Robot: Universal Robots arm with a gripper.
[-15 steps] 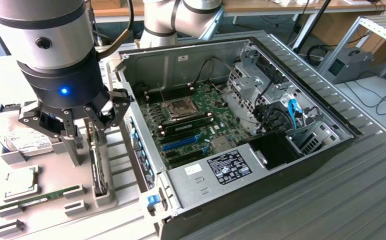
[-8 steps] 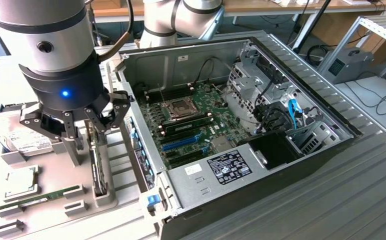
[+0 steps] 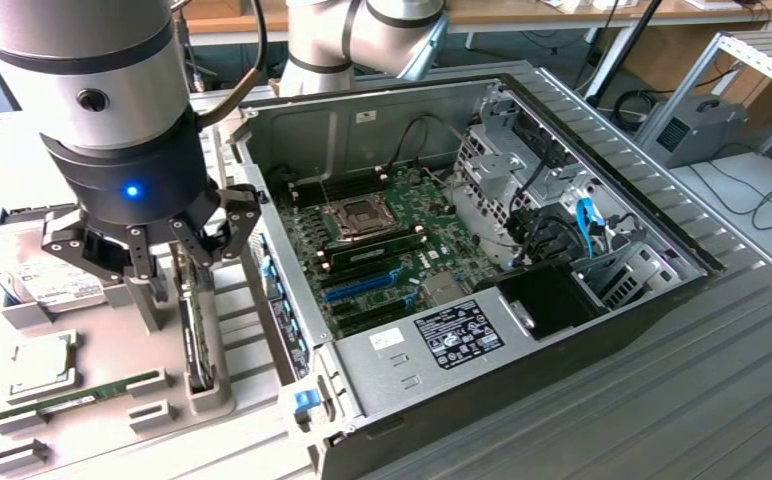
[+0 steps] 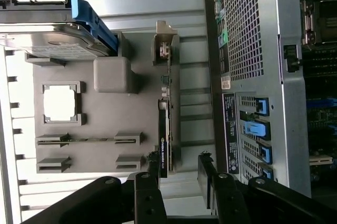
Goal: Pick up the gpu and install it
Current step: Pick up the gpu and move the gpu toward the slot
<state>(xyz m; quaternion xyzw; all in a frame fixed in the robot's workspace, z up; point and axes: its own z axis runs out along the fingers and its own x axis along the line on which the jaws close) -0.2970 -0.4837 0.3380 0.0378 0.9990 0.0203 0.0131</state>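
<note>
The gpu (image 3: 197,345) stands on its long edge in a slot of the grey parts fixture (image 3: 106,345), at the exterior view's left beside the open computer case. In the wrist view the gpu (image 4: 165,124) is a thin dark strip with its silver bracket at the far end. My gripper (image 3: 173,290) hangs directly above the card, open and holding nothing. Its black fingers (image 4: 152,169) straddle the card's near end, and the gripper (image 4: 179,170) has a gap on either side of the card.
The open computer case (image 3: 626,300) lies on its side with the motherboard (image 3: 386,240) and blue slots exposed. On the fixture sit a hard drive (image 3: 33,270), a CPU (image 3: 42,362) and a RAM stick (image 3: 79,392). The case's rear panel (image 4: 247,77) is close beside the card.
</note>
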